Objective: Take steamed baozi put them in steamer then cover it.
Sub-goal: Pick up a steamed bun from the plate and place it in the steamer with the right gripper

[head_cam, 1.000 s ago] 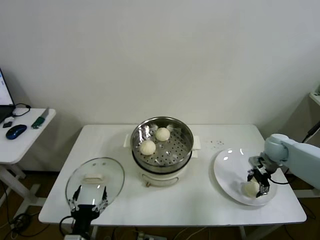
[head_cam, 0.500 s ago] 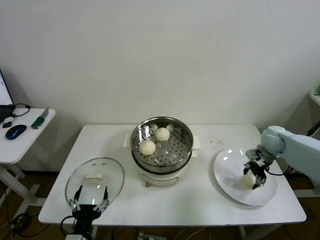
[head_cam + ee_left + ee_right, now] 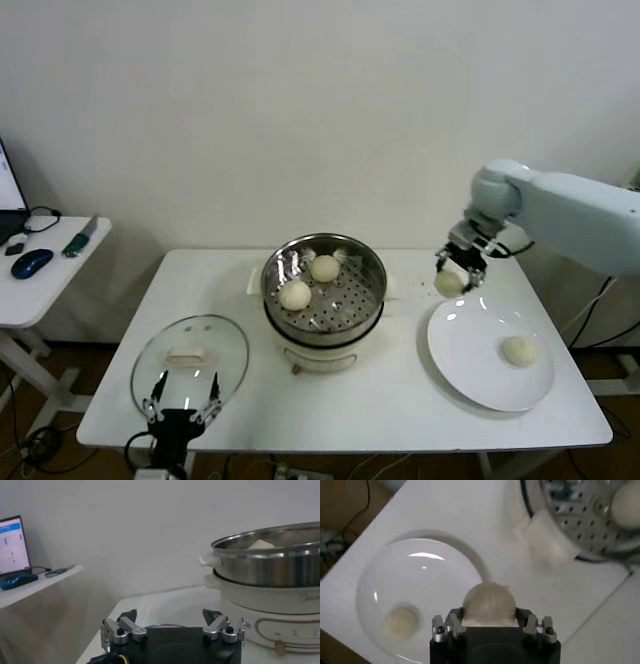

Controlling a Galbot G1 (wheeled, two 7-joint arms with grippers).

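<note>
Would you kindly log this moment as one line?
right gripper: holding cream-white baozi, airborne | steel steamer: two buns | white plate: one bun | left gripper: idle

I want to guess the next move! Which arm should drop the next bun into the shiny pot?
The right. Its right gripper already holds a round cream-white bun above the table, near the shiny steel steamer basket. The left gripper waits open at the table's front edge.

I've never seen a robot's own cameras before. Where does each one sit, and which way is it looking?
Head view: high on the robot, looking down at the table; shows both arms, the right gripper holding a bun.
Left wrist view: low by the table edge, looking level at the steamer; shows the open left gripper.
Right wrist view: above the table, looking down on the plate; shows its gripper gripping that bun.
All three share the steamer.
</note>
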